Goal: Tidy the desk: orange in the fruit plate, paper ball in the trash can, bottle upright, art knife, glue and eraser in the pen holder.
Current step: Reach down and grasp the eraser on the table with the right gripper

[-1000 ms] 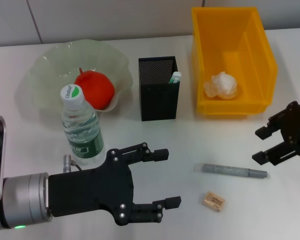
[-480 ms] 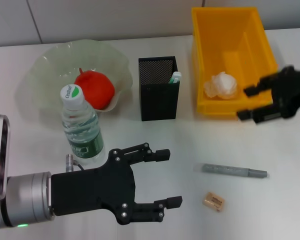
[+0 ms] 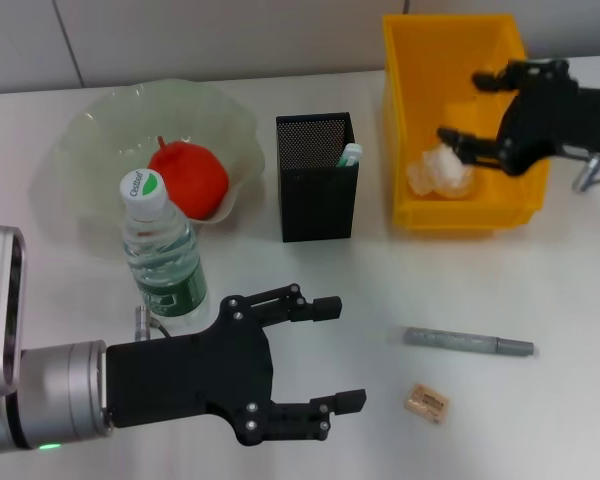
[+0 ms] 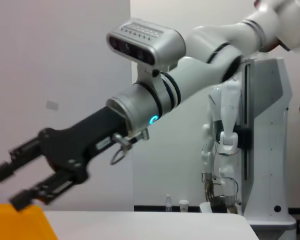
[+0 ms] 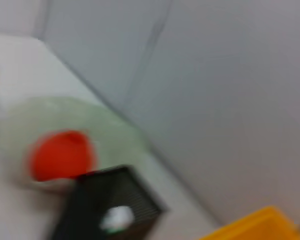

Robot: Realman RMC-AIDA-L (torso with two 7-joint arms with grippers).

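Observation:
The orange (image 3: 188, 178) lies in the pale green fruit plate (image 3: 100, 130). The bottle (image 3: 163, 255) stands upright in front of the plate. The black mesh pen holder (image 3: 317, 190) holds the glue (image 3: 350, 154). The paper ball (image 3: 442, 170) lies in the yellow bin (image 3: 520, 110). The grey art knife (image 3: 468, 342) and the eraser (image 3: 426, 402) lie on the table at the front right. My left gripper (image 3: 338, 352) is open and empty at the front, left of the eraser. My right gripper (image 3: 468, 108) is open and empty above the bin, over the paper ball.
The white table (image 3: 280, 280) carries everything. The left wrist view shows my right gripper (image 4: 10, 187) above a bin corner (image 4: 20, 222). The blurred right wrist view shows the orange (image 5: 62, 155), the pen holder (image 5: 110, 207) and the bin's rim (image 5: 260, 225).
My right gripper has swung from the table's front right, near the art knife, back and up to over the yellow bin. The left arm has barely moved.

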